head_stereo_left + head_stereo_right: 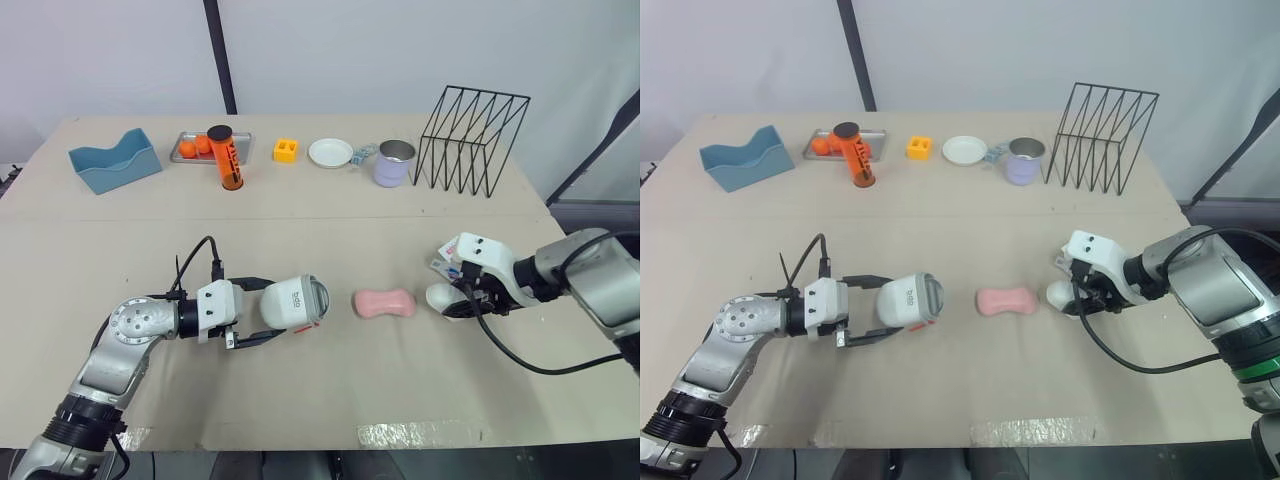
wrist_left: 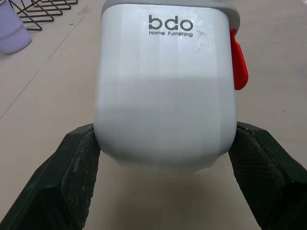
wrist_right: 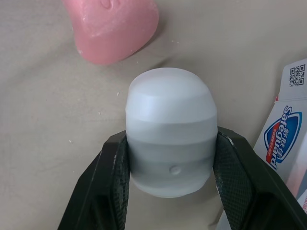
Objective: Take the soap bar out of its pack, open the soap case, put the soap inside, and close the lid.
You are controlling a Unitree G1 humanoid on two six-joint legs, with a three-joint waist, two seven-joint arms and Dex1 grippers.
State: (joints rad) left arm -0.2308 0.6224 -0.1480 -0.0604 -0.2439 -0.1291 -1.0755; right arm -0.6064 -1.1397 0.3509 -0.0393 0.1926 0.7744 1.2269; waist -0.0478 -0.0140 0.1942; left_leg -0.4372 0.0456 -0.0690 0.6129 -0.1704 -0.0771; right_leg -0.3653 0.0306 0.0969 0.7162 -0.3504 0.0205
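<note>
The left claw [image 1: 272, 311] is closed around the white soap case [image 1: 295, 302], which is held on its side above the surface [image 1: 330, 390] with its mouth towards the robot's right. The pink soap bar [image 1: 384, 303] lies bare between the two claws, its long axis running left to right, in line with that mouth. Just beside its right end, the right claw [image 1: 455, 300] grips a rounded white piece, so the right arm is nearer. The empty pack [image 3: 288, 139] sits behind it. Either claw probably has to release its piece first. The wire rack [image 1: 470, 140] stands well apart.
</note>
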